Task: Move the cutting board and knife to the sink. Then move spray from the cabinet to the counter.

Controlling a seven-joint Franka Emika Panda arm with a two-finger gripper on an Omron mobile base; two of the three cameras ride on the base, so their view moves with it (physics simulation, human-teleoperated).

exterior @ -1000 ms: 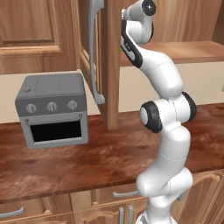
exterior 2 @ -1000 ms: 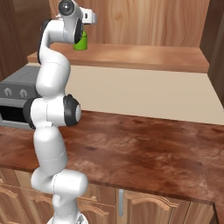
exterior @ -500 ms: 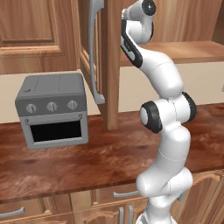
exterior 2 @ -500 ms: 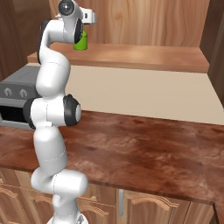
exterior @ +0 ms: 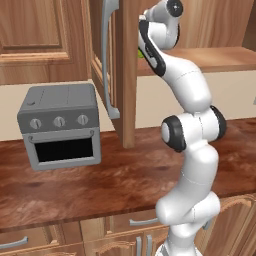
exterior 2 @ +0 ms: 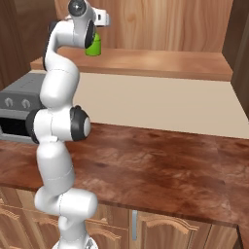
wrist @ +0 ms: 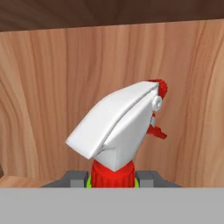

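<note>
Probably the spray [exterior 2: 93, 46] is a light thing: a small plastic bottle, stiff enough not to crush, but smooth-walled and top-heavy under its trigger head, so it could twist or tip if taken too high or too loosely. The best hold, I judge, is just under the red collar or around the upper body, where the fingers can press flat walls and the head acts as a stop against slipping down.

It stands upright on the cabinet [exterior: 117, 65] shelf, near the shelf's left end and set back from the front edge, with the open door hanging to the left of the arm.

From the hand view, the gripper [wrist: 113, 178] sits at the bottle's neck: one grey fingertip [wrist: 74, 178] shows on each side of the red collar, drawn in close against it, with a sliver of green below. The jaws look closed on the bottle, narrow rather than wide, and the bottle has not yet left the shelf.
</note>
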